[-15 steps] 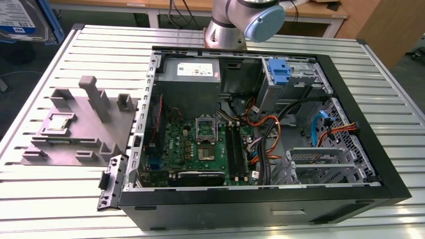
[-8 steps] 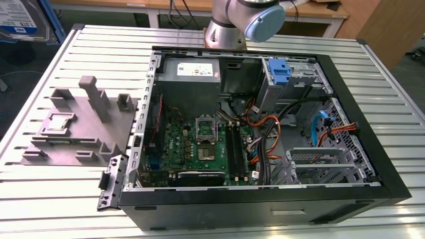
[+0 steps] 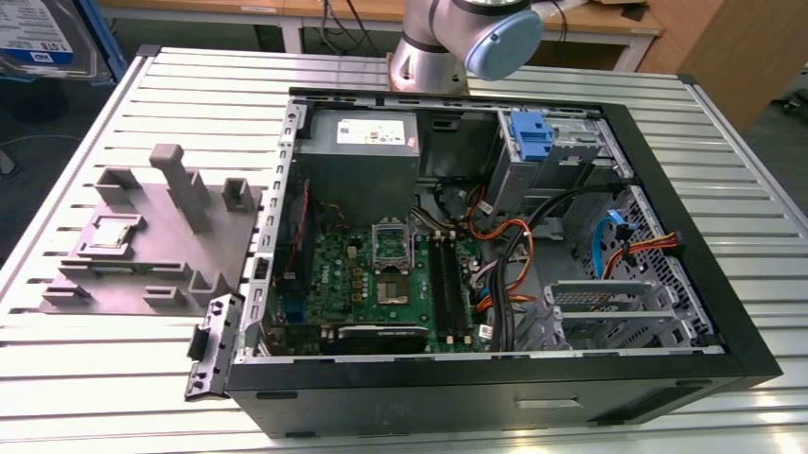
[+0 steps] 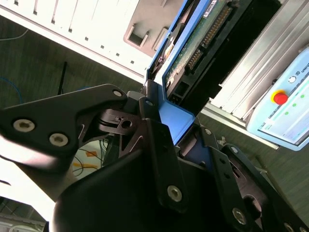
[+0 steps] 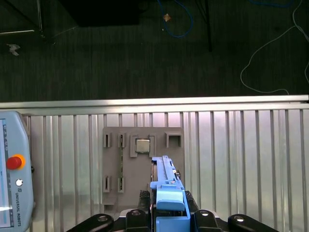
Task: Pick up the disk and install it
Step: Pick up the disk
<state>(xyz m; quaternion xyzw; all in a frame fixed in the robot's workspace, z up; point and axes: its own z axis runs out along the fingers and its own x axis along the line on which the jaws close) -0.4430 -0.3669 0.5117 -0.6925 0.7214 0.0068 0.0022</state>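
Black and jointed, my claw (image 4: 174,115) is closed hard on the disk (image 4: 193,48), a flat rectangular hard drive framed by a blue plastic bracket. In the second wrist view my fingers (image 4: 157,145) press the bracket's end from both sides, and the drive's green circuit-board face shows beyond them. In the first wrist view the bracket's thin edge runs straight out from my grip, so I judge that I hold the disk on edge, in the air, touching nothing else.

Beyond it lies the grey plastic fixture plate (image 5: 116,164) with its slots and a small square silver processor chip (image 5: 142,145). The disk hangs over that plate, apart from it. The plate rests on the ribbed aluminium table (image 5: 241,159), where a pale blue-grey control pendant (image 5: 14,164) with a red button also lies. Past the table's edge is dark carpeted floor (image 5: 120,53).

Farther off, in the exterior view, the open black computer case (image 3: 713,284) lies on the table to that view's right of the plate. It shows its green motherboard (image 3: 378,274), grey power-supply box (image 3: 366,137), the blue latch (image 3: 536,137) on its metal bay and a grey metal drive cage (image 3: 606,307).

The picking up looks done, since the disk is off the plate and in my grip. The installing is not done, since the disk is outside the case.
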